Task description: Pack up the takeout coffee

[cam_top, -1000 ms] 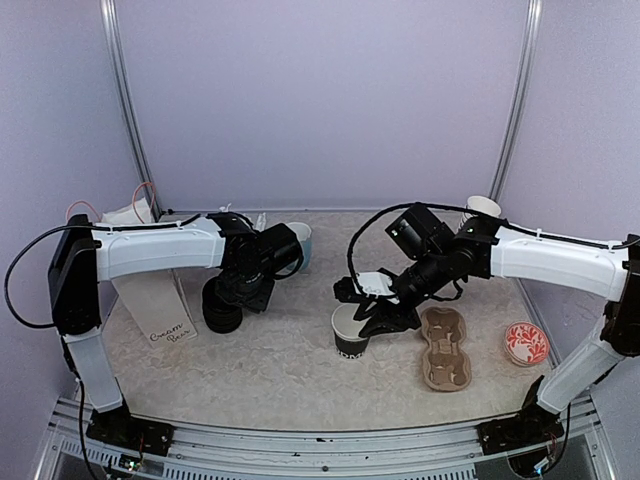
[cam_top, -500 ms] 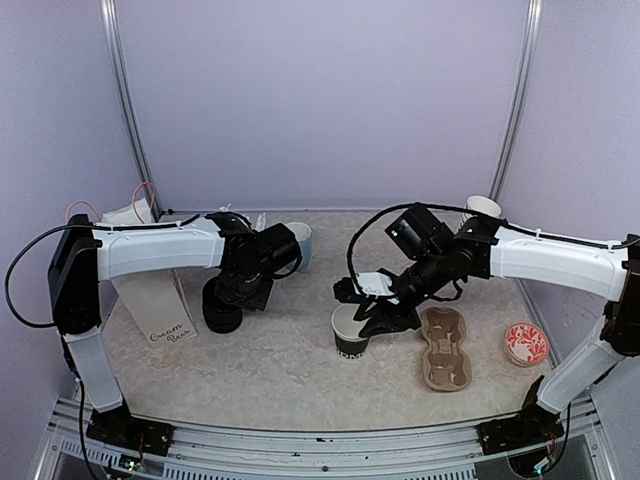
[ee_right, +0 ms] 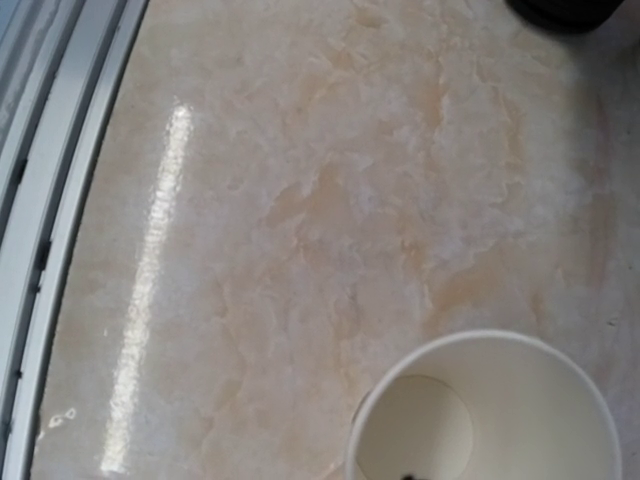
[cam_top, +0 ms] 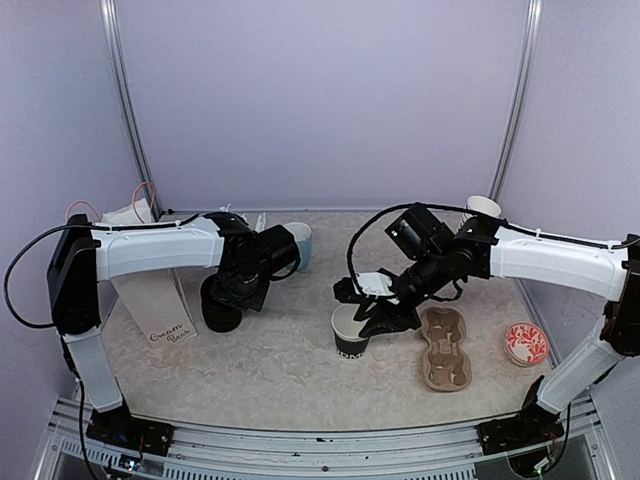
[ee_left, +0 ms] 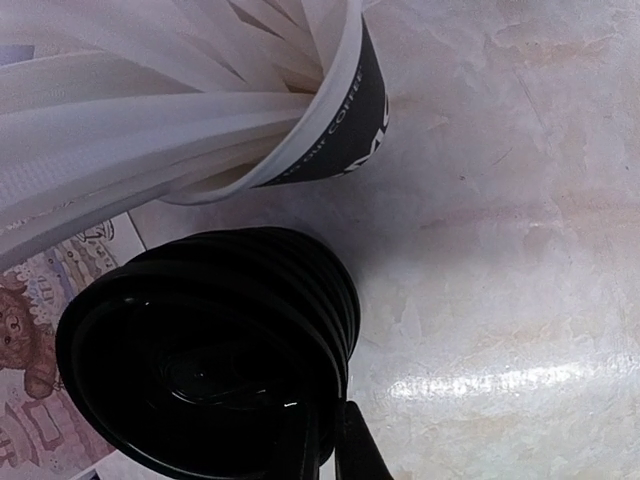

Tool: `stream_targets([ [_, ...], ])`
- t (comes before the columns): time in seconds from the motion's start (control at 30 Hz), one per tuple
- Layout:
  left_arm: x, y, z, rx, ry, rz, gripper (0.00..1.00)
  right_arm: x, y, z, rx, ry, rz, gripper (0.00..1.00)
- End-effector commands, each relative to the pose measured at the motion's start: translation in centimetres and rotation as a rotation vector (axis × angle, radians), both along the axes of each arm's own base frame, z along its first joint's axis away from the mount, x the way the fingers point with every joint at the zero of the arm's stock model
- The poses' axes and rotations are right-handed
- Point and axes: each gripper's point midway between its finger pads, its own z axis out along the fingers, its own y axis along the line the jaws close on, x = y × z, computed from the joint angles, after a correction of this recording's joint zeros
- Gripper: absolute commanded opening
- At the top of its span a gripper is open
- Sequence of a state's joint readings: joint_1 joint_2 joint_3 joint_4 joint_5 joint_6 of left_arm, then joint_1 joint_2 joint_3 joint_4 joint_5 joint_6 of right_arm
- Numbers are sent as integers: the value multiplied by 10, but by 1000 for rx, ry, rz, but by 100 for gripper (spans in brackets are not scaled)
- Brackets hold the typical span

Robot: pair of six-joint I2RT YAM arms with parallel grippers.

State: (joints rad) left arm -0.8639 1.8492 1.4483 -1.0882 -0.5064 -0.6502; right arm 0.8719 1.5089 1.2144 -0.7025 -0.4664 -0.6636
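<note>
One black paper cup (cam_top: 350, 334) with white lettering stands open and lidless at the table's middle; its white inside shows in the right wrist view (ee_right: 490, 415). My right gripper (cam_top: 383, 318) hovers at the cup's right rim, and its fingers stay out of its wrist view; it looks open and empty. A stack of black lids (cam_top: 221, 305) stands at the left and fills the lower left of the left wrist view (ee_left: 205, 350). My left gripper (ee_left: 330, 455) is shut on the near rim of the top lid. A second black cup shows clearly in the left wrist view.
A brown cardboard cup carrier (cam_top: 444, 346) lies right of the cup. A red patterned disc (cam_top: 526, 343) lies further right. A light blue mug (cam_top: 301, 238) and a white-rimmed cup (cam_top: 483, 206) stand at the back. A black cup of white sticks (ee_left: 330, 130) and a "Cream Bear" sign (cam_top: 168, 331) are by the lids.
My left gripper has shifted slightly left over the lid stack. The right arm and the cup have not moved.
</note>
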Motion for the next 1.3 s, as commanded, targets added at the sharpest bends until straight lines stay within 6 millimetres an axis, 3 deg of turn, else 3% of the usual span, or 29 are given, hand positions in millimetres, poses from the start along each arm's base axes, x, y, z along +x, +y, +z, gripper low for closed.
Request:
stream_targets([
  [0.0,-2,2,28,-9,-46,9,5,0,-2,-1,-14,18,-5,35],
  [0.4,-27,-25,70,-117,-45,-64,0,-7,-7,4,-14,40,3,35],
  [0.57,-29,-29,80,-154,-69,-83,0,-7,-8,4,-16,38,-3,35],
  [0.7,-30,-30,70,-140,-59,-107,1,-7,-8,5,-11,34,-4,35],
  [0.8,-22,-21,57,-108,-56,-80,31,-6,-9,5,-11,31,-7,35],
  [0.87,-14,-14,52,-84,-74,-58,39,-6,-9,5,-11,31,-9,35],
  [1.27,23,-9,13,-82,-83,5,35,-3,-10,-1,-20,25,-15,35],
])
